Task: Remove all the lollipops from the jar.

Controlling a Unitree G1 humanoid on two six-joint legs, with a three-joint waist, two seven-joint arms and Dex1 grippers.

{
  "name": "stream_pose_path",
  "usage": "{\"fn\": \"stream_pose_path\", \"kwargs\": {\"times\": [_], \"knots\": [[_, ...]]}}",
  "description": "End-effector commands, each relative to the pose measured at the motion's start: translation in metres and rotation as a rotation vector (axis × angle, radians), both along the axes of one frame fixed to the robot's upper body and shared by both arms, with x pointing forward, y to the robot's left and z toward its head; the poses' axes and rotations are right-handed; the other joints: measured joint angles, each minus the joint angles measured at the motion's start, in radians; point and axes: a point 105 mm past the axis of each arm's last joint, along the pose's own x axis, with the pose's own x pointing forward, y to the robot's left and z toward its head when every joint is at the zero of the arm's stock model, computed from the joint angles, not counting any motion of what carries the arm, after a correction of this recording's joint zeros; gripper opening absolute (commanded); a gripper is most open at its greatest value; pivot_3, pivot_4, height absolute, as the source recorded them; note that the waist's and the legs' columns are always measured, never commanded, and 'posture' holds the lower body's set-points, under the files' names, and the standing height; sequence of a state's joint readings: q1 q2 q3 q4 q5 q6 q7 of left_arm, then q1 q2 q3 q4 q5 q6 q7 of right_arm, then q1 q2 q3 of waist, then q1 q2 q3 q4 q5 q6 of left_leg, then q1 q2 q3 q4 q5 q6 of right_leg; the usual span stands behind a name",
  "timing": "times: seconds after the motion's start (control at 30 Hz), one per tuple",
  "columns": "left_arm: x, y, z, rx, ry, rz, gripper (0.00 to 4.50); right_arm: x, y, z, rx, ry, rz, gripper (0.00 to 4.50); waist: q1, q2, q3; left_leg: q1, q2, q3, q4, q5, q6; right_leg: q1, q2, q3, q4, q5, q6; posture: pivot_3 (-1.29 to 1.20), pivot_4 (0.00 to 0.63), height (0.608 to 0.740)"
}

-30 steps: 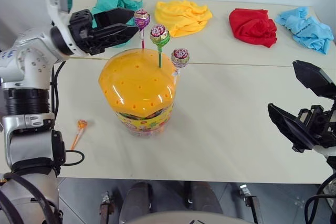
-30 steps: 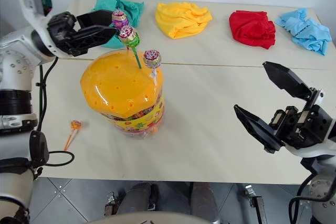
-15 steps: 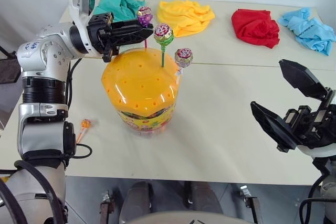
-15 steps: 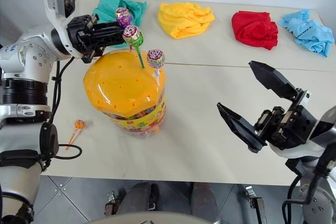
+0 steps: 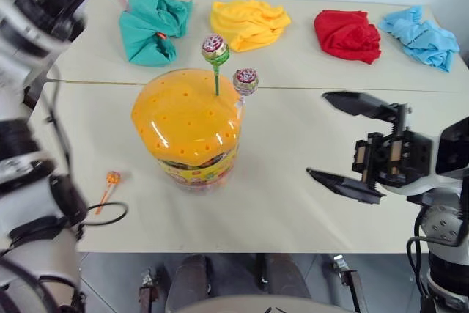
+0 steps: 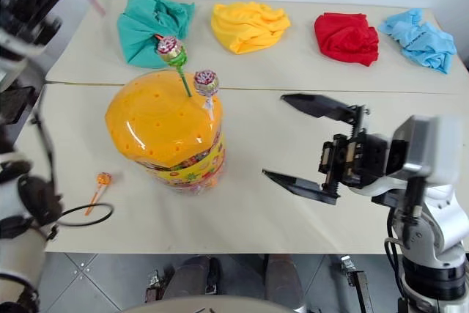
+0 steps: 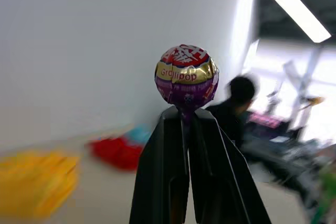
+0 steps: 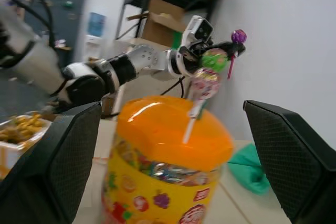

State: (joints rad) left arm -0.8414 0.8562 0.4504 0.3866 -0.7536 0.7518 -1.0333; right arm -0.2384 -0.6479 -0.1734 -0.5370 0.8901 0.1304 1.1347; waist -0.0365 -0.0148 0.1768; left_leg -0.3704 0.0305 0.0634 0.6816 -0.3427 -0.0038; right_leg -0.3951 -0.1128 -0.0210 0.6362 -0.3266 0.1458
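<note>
Left claw pinched shut on the stick of the purple lollipop, up at the far left, well clear of the jar mid-bench. Right claw gaping wide, empty, just right of the jar. Green lollipop and pink-red lollipop upright in the lid; orange lollipop flat near the left edge. Purple stick's lower end sticking out below the fingers.
</note>
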Motion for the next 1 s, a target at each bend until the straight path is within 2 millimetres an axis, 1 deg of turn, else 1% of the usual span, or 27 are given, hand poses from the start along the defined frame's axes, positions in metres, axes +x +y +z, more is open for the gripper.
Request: {"fn": "stream_pose_path", "kwargs": {"times": [0.03,0.07,0.1,0.13,0.17,0.2,0.27,0.3,0.33,0.4,0.43,0.47,0.5,0.53,0.63,0.7,0.77,0.8,0.87,0.93,1.0], "knots": [[-0.022,0.049,-0.050,0.251,0.157,0.224,0.03,-0.003,0.006,-0.007,-0.073,-0.009,0.108,4.50,-0.006,0.000,0.000,0.000,0.001,0.000,0.000,0.000,0.000,0.000,0.000,0.000,-0.001,0.000,0.000,0.00,0.150,0.740],[-0.032,0.062,-0.067,0.298,0.207,0.268,0.03,-0.003,0.007,-0.012,-0.096,0.002,0.128,4.50,-0.005,0.000,0.000,0.000,0.001,0.000,-0.001,0.000,0.000,-0.001,0.000,0.000,0.000,0.000,0.000,0.00,0.150,0.740],[-0.042,0.074,-0.079,0.304,0.259,0.305,0.03,-0.003,0.007,-0.018,-0.121,0.011,0.142,4.50,-0.002,-0.001,0.000,-0.001,0.001,0.000,-0.001,0.000,0.000,-0.001,-0.001,-0.001,0.000,0.000,0.000,0.00,0.150,0.740],[-0.053,0.086,-0.096,0.333,0.308,0.346,0.03,-0.002,0.007,-0.023,-0.146,0.019,0.151,4.50,0.002,-0.002,0.000,-0.001,0.002,0.000,-0.001,-0.001,0.000,-0.001,-0.001,-0.001,0.000,0.000,-0.001,0.00,0.150,0.740],[-0.062,0.094,-0.107,0.353,0.340,0.373,0.03,-0.002,0.007,-0.027,-0.161,0.023,0.157,4.50,0.008,-0.002,0.001,-0.001,0.005,0.000,-0.001,-0.001,0.001,-0.001,-0.002,-0.001,0.000,0.000,-0.001,0.00,0.150,0.740],[-0.072,0.103,-0.124,0.383,0.400,0.400,0.03,-0.002,0.007,-0.029,-0.170,0.033,0.160,4.50,0.013,-0.003,0.001,-0.001,0.005,0.000,0.000,-0.002,0.002,-0.001,-0.002,-0.001,0.000,0.000,-0.001,0.00,0.150,0.740],[-0.088,0.111,-0.154,0.440,0.496,0.437,0.03,-0.003,0.007,-0.030,-0.171,0.037,0.163,4.50,0.024,-0.004,0.001,-0.002,0.002,-0.001,0.001,-0.003,0.003,0.000,-0.005,-0.002,0.000,0.000,-0.001,0.00,0.150,0.740],[-0.093,0.113,-0.164,0.459,0.527,0.453,0.03,-0.004,0.007,-0.031,-0.172,0.037,0.163,4.50,0.031,-0.004,0.001,-0.002,0.002,-0.001,0.001,-0.003,0.003,0.000,-0.007,-0.002,0.000,0.000,-0.001,0.00,0.150,0.740],[-0.095,0.112,-0.170,0.464,0.540,0.460,0.03,-0.004,0.007,-0.032,-0.182,0.037,0.160,4.50,0.035,-0.004,0.001,-0.001,0.001,-0.001,0.001,-0.004,0.004,0.000,-0.009,-0.002,-0.001,0.000,-0.001,0.00,0.150,0.740],[-0.097,0.110,-0.175,0.463,0.542,0.465,0.03,-0.004,0.007,-0.034,-0.195,0.038,0.155,4.50,0.042,-0.004,0.001,-0.001,-0.001,-0.002,0.001,-0.004,0.004,0.002,-0.018,-0.007,-0.006,0.000,-0.001,0.00,0.150,0.740],[-0.095,0.112,-0.181,0.468,0.554,0.493,0.03,-0.006,0.006,-0.037,-0.205,0.039,0.147,4.50,0.043,-0.004,0.001,-0.001,-0.001,-0.003,0.001,-0.004,0.004,0.002,-0.019,-0.010,-0.008,0.000,-0.001,0.00,0.150,0.740],[-0.093,0.113,-0.186,0.467,0.565,0.507,0.26,-0.007,0.004,-0.039,-0.207,0.043,0.135,4.50,0.044,-0.004,0.001,-0.001,-0.001,-0.003,0.001,-0.004,0.004,0.003,-0.021,-0.016,-0.008,0.000,-0.002,0.00,0.150,0.740],[-0.091,0.111,-0.190,0.453,0.570,0.498,0.53,-0.008,0.003,-0.040,-0.211,0.045,0.119,4.50,0.043,-0.004,0.001,-0.001,-0.001,-0.004,0.001,-0.005,0.003,0.003,-0.021,-0.020,-0.008,0.001,-0.002,0.00,0.150,0.740],[-0.090,0.109,-0.192,0.441,0.572,0.489,0.72,-0.009,0.001,-0.041,-0.213,0.046,0.109,4.50,0.041,-0.003,0.001,-0.001,0.000,-0.004,0.000,-0.005,0.003,0.003,-0.021,-0.024,-0.008,0.001,-0.002,0.00,0.150,0.740],[-0.090,0.100,-0.188,0.412,0.553,0.439,1.58,-0.010,-0.004,-0.037,-0.163,0.061,0.065,4.50,0.034,-0.003,0.001,-0.001,0.001,-0.001,-0.001,-0.005,0.003,0.003,-0.020,-0.031,-0.007,0.001,-0.002,0.00,0.150,0.740],[-0.096,0.100,-0.186,0.424,0.539,0.409,2.25,-0.012,-0.009,-0.039,-0.167,0.081,0.028,4.50,0.028,-0.003,0.001,-0.001,0.002,0.002,-0.001,-0.005,0.003,0.003,-0.020,-0.035,-0.007,0.001,-0.002,0.00,0.150,0.740],[-0.101,0.098,-0.182,0.428,0.523,0.379,2.76,-0.012,-0.013,-0.040,-0.167,0.091,0.004,4.50,0.022,-0.003,0.001,-0.001,0.002,0.004,-0.001,-0.006,0.004,0.003,-0.020,-0.038,-0.007,0.001,-0.002,0.00,0.150,0.740],[-0.102,0.097,-0.176,0.439,0.476,0.366,3.03,-0.011,-0.014,-0.038,-0.137,0.104,-0.013,4.50,0.020,-0.003,0.001,-0.001,0.002,0.005,-0.001,-0.007,0.004,0.003,-0.020,-0.040,-0.007,0.001,-0.002,0.00,0.150,0.740],[-0.102,0.092,-0.156,0.430,0.367,0.335,3.58,-0.008,-0.014,-0.030,-0.081,0.130,-0.036,4.50,0.019,-0.003,0.001,-0.001,0.002,0.005,0.000,-0.007,0.004,0.003,-0.021,-0.041,-0.007,0.001,-0.002,0.00,0.150,0.740],[-0.100,0.081,-0.132,0.327,0.295,0.282,4.18,0.000,-0.011,-0.023,-0.048,0.167,-0.070,4.50,0.019,-0.003,0.001,-0.001,0.003,0.005,0.001,-0.007,0.004,0.003,-0.021,-0.042,-0.007,0.001,-0.002,0.00,0.150,0.740],[-0.102,0.068,-0.096,0.153,0.187,0.188,4.18,0.017,-0.002,-0.013,-0.027,0.233,-0.136,4.50,0.017,-0.003,0.001,-0.001,0.003,0.004,0.002,-0.007,0.004,0.003,-0.023,-0.042,-0.007,0.002,-0.002,0.00,0.150,0.740]]}}
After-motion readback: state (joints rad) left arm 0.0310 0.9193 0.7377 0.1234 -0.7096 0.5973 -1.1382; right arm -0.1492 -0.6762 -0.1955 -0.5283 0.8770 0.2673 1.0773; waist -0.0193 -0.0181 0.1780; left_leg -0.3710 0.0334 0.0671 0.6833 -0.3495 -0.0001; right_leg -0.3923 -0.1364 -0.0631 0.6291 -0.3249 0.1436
